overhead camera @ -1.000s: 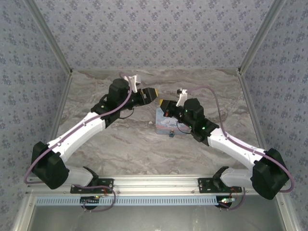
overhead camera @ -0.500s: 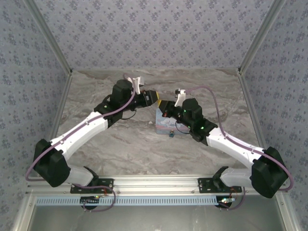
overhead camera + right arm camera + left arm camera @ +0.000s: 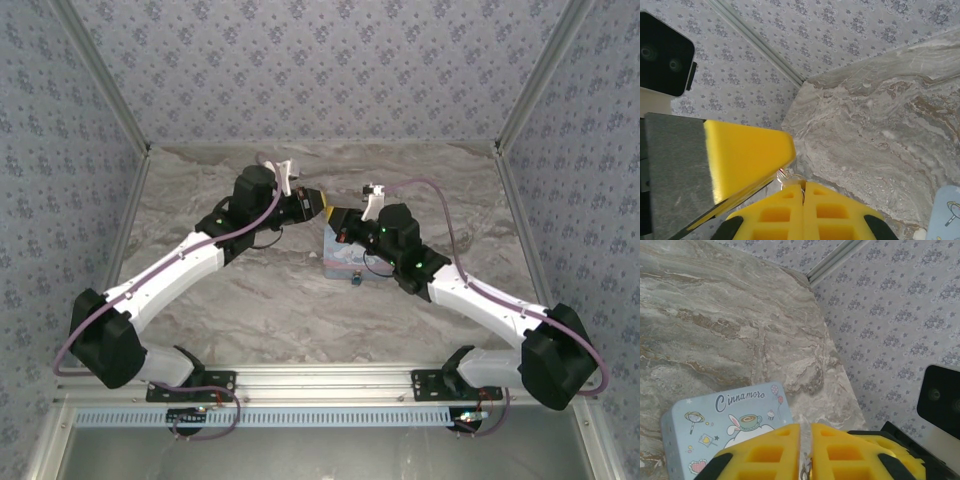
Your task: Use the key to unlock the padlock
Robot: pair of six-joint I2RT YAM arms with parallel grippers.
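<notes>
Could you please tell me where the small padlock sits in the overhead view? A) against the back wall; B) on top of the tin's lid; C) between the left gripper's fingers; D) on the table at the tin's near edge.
D: the top view shows the padlock low on the table, right at the near edge of the pale blue tin.

My two arms reach inward to the centre of the top view. My left gripper (image 3: 320, 204) and right gripper (image 3: 336, 214) meet tip to tip, the right with its yellow fingers (image 3: 770, 215) pressed together, the left with its own slightly apart.
</notes>
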